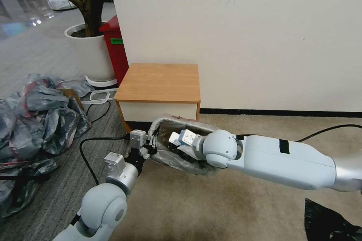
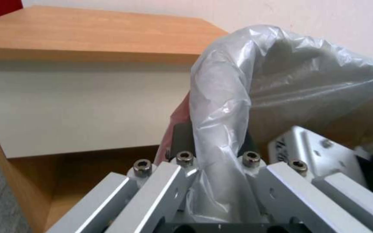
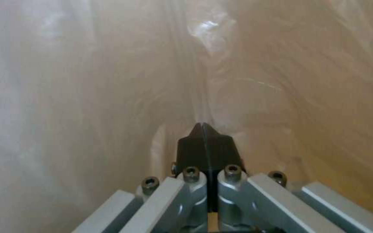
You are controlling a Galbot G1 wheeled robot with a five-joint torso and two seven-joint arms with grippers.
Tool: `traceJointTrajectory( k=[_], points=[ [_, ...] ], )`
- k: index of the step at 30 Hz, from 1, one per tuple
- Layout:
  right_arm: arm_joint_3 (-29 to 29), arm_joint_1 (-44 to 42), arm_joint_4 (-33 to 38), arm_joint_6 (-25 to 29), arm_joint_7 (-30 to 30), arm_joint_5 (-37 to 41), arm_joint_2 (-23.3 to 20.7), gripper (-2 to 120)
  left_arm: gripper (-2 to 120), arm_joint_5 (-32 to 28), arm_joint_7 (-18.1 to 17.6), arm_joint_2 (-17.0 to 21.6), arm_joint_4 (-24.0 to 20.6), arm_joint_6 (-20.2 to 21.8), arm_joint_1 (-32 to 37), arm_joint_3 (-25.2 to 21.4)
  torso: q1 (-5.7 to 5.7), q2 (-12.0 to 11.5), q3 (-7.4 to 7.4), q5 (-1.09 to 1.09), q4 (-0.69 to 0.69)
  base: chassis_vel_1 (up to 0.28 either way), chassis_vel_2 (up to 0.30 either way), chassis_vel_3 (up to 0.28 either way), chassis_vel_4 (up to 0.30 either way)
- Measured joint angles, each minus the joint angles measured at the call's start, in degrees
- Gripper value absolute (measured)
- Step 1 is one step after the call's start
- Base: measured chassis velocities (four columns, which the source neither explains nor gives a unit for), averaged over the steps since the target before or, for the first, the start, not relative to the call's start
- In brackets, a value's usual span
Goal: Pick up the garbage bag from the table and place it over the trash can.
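Left claw (image 1: 152, 144) is clamped on plastic at the rim; right claw (image 3: 205, 129) reaches inside, tips apparently pressed together.

You saw a translucent grey garbage bag (image 1: 177, 160) with a pink-red rim, a light-brown wooden table (image 1: 158, 83) with a white drawer front, a beige carpet (image 1: 211, 203), a striped grey floor (image 1: 56, 180), a red bin (image 1: 115, 49) and a cream wall (image 1: 264, 37).

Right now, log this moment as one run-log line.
left gripper: shut on garbage bag rim | right gripper: shut, inside bag | bag over trash can | table: bare
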Motion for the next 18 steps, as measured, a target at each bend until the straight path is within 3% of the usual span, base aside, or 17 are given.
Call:
traceJointTrajectory(
  k=[18],
  points=[
    [-1.8, -0.3, -5.0, -0.1, 0.1, -5.4, 3.2, 0, 5, -1.9, -2.2, -1.1, -1.9, 4.4, 0.5, -0.7, 0.0, 0.0, 0.0, 0.0, 0.0, 0.0, 0.0, 0.0, 0.0]
  ],
)
